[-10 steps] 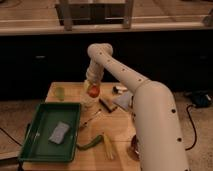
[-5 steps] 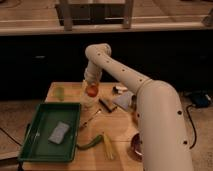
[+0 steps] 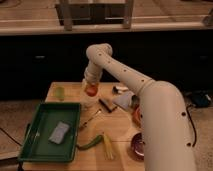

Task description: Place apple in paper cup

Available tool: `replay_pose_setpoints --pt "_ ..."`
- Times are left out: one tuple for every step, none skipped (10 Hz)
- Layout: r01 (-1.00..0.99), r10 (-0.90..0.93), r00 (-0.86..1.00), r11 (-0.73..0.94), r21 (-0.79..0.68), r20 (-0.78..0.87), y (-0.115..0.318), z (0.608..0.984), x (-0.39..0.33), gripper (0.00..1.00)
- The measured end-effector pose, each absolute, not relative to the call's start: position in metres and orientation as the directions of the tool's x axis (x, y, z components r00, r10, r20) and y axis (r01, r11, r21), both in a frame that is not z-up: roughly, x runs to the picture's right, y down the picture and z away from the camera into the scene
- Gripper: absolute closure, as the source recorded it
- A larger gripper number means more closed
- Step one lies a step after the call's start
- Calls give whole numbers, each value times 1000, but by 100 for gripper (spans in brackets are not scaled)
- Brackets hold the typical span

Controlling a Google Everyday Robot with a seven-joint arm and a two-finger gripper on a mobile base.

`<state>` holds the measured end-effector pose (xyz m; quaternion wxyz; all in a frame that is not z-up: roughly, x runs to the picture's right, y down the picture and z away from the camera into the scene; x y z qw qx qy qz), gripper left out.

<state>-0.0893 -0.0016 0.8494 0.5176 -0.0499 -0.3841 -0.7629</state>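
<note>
My gripper (image 3: 91, 86) hangs at the end of the white arm over the back middle of the wooden table (image 3: 120, 155). It is shut on an orange-red apple (image 3: 91, 91), held well above the tabletop. A pale shape right under the apple looks like the paper cup (image 3: 88, 102). Its outline is faint and mostly hidden by the apple and gripper. I cannot tell whether the apple touches it.
A green tray (image 3: 35, 145) with a grey sponge (image 3: 59, 133) fills the front left. A small green object (image 3: 60, 93) stands at the back left. A black bar (image 3: 106, 105), a white packet (image 3: 125, 99), a utensil (image 3: 90, 120), a green pepper (image 3: 90, 145) and two bowls (image 3: 137, 145) lie to the right.
Almost nothing has changed. The gripper with the apple has stayed over the same spot, with only a slight sideways shift.
</note>
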Motion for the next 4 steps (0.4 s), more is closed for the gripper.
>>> replay_pose_setpoints --pt "827 -750 -460 -165 538 475 -2 850 -89 68" --pt "825 -745 -462 -162 541 481 -2 851 -89 54" --pt "824 -744 -462 -159 543 483 -3 851 -90 44" --pt "824 -742 -463 -158 544 485 -3 852 -90 37"
